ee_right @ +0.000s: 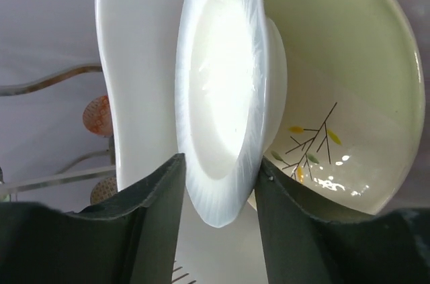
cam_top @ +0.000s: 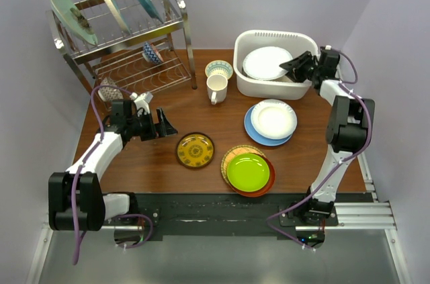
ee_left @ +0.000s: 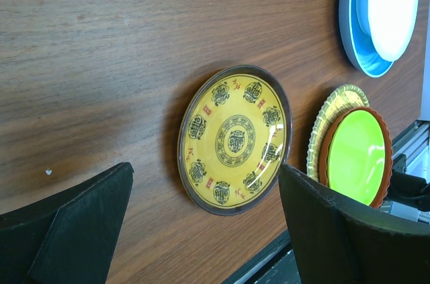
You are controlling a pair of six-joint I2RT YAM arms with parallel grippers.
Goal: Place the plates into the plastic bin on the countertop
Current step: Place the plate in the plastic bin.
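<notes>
White plate (ee_right: 222, 96) tilted inside plastic bin (cam_top: 265, 89)

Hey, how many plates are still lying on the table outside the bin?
6: yellow patterned plate alone; green plate on red plate on woven plate; white plate on blue plate. Stacks may hide more.

top external view high behind the near edge, looking down over the whole countertop (cam_top: 134, 170), left wrist view low and close, facing the yellow patterned plate (ee_left: 235, 139) also seen from above, right wrist view tight inside the plastic bin (ee_right: 138, 96), white plate (ee_right: 222, 96) shared with top view
</notes>
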